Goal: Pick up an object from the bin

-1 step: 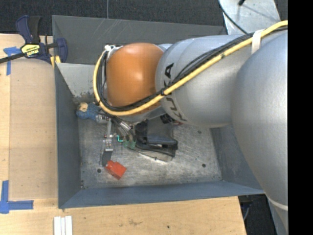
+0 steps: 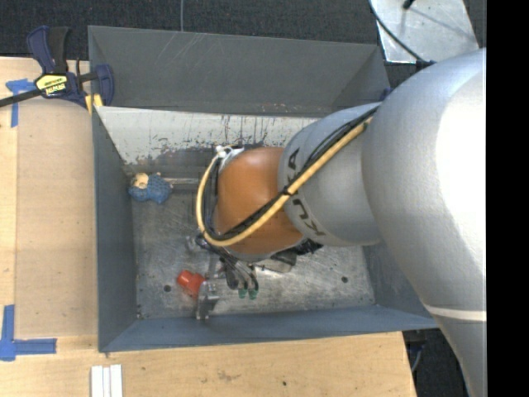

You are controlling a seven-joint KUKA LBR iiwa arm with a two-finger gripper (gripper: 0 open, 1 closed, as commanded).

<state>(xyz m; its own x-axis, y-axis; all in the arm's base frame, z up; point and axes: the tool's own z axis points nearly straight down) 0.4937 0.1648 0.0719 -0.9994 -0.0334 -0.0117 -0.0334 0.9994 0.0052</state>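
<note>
My gripper (image 2: 207, 298) hangs below the orange wrist cover, low over the front left part of the bin floor. A small red object (image 2: 190, 282) lies just to its left, touching or nearly touching it; I cannot tell which. Further back on the left, a blue object with a small beige piece on its end (image 2: 149, 188) rests near the bin's back wall, well apart from the gripper.
The arm and its orange cover with a yellow cable hide the middle and right of the bin floor. The bin's front wall stands close below the gripper. Bare floor lies between the red and the blue object.
</note>
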